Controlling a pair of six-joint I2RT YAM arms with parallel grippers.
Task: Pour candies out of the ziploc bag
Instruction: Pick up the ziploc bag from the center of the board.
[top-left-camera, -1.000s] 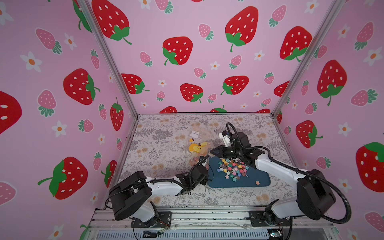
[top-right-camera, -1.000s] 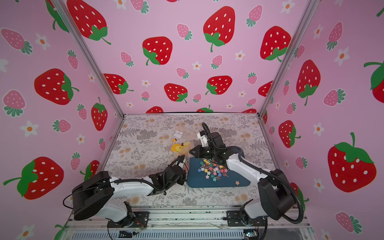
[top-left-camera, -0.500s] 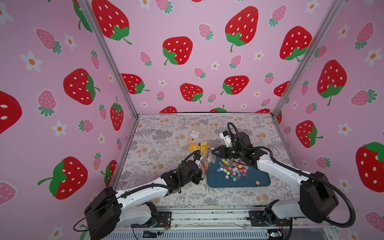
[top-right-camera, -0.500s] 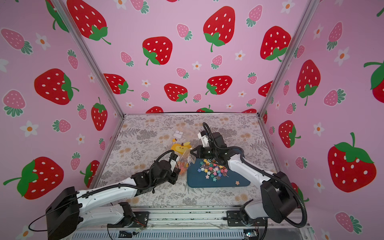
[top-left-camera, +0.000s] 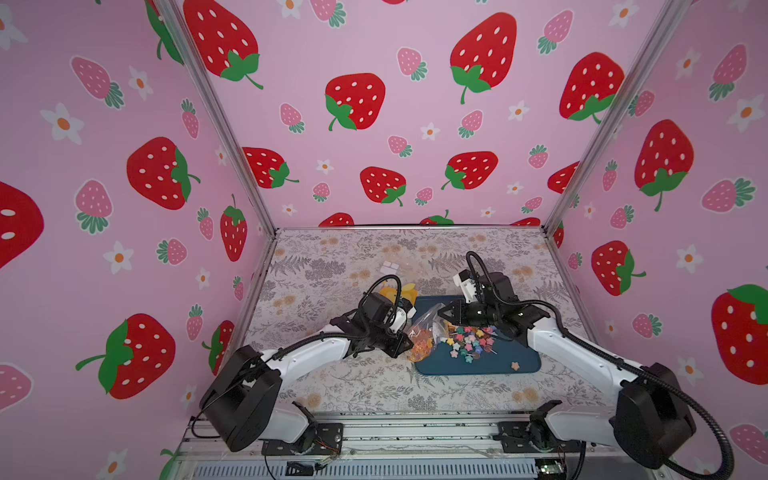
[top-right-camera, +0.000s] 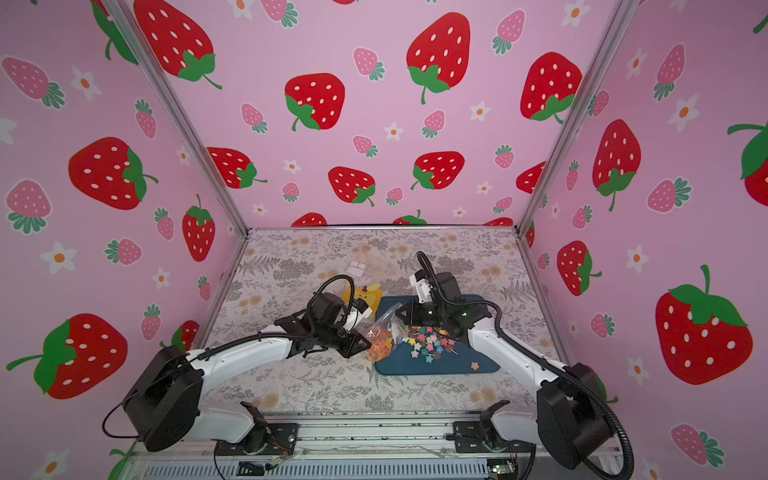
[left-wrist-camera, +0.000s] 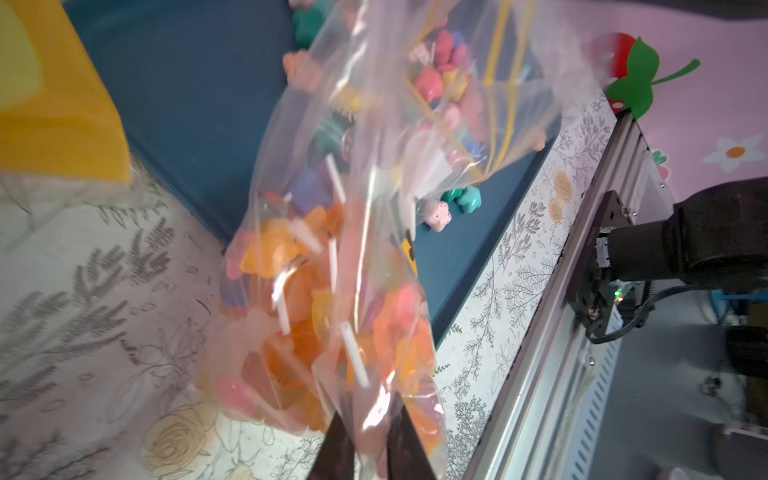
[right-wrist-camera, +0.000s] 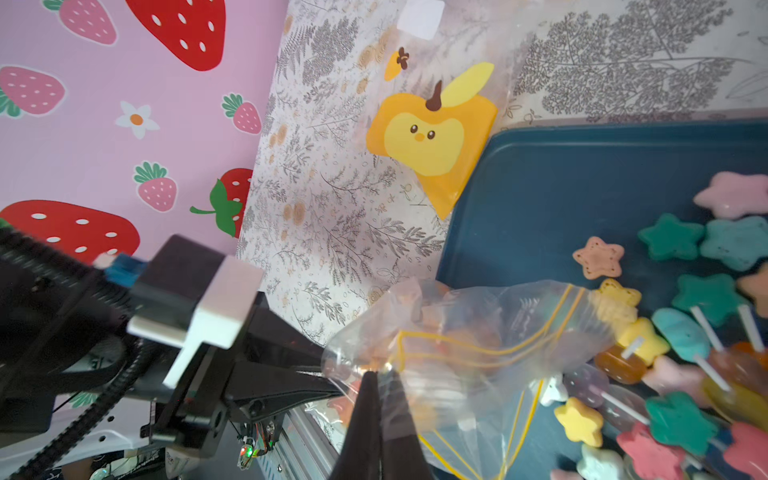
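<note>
Now your left gripper (top-left-camera: 409, 343) has reached the bag (top-left-camera: 426, 330) bottom, its grip unclear. Your right gripper (right-wrist-camera: 380, 395) pinches the rim, and candies (left-wrist-camera: 291, 286) remain to tip out.

Blue tray (top-left-camera: 490, 368), yellow chick pouch (right-wrist-camera: 424, 141), perhaps white stickers (top-left-camera: 390, 266)

The candies (top-left-camera: 469, 338) are multicoloured, the tray (top-left-camera: 498, 368) dark blue.

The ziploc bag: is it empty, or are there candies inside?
Not empty. In the left wrist view the ziploc bag holds a heap of orange lollipops; other candies lie on the blue tray.
</note>
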